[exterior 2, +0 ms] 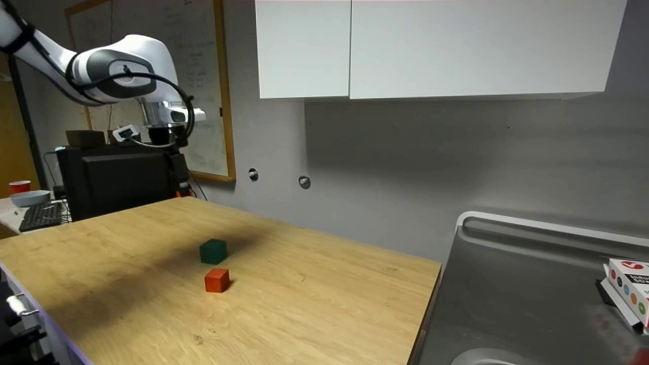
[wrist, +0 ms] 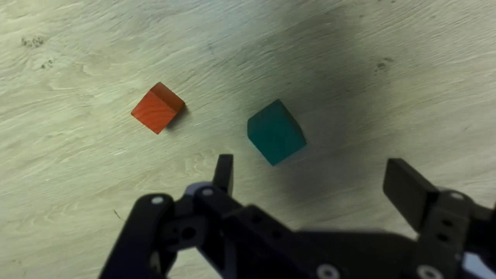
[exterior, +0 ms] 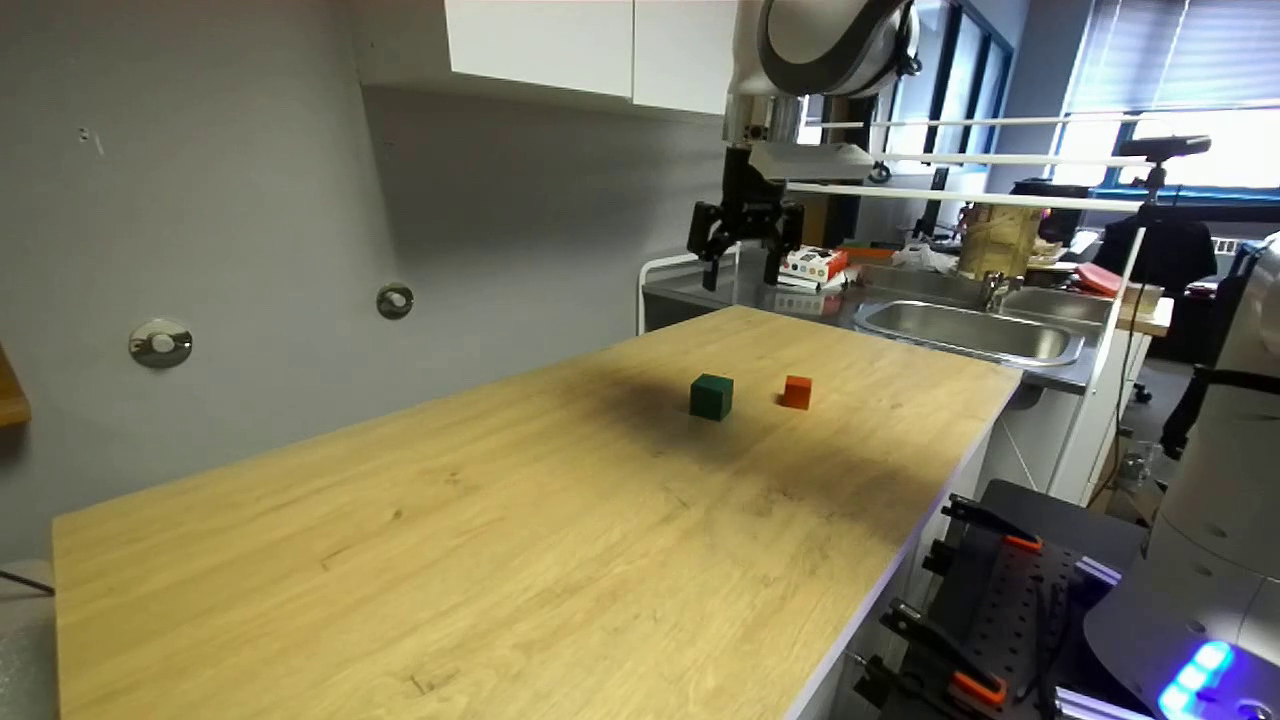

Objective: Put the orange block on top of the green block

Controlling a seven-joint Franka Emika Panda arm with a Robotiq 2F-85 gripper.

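Note:
The orange block (exterior: 797, 392) is a small reddish-orange cube on the wooden table (exterior: 420, 560). The green block (exterior: 711, 397), a dark green cube, sits beside it with a gap between them. Both blocks also show in an exterior view, orange (exterior 2: 217, 280) nearer the camera than green (exterior 2: 213, 251). In the wrist view the orange block (wrist: 157, 109) is left of the green block (wrist: 276, 133). My gripper (exterior: 741, 278) hangs well above the table, fingers spread, holding nothing. In the wrist view the open jaws (wrist: 309, 161) lie below the green block in the picture.
A grey wall runs along the table's side, with white cabinets (exterior: 545, 45) overhead. A metal counter with a sink (exterior: 970, 330) and a small white-and-red box (exterior 2: 631, 284) adjoins one table end. A black monitor (exterior 2: 116, 182) stands beyond the opposite end.

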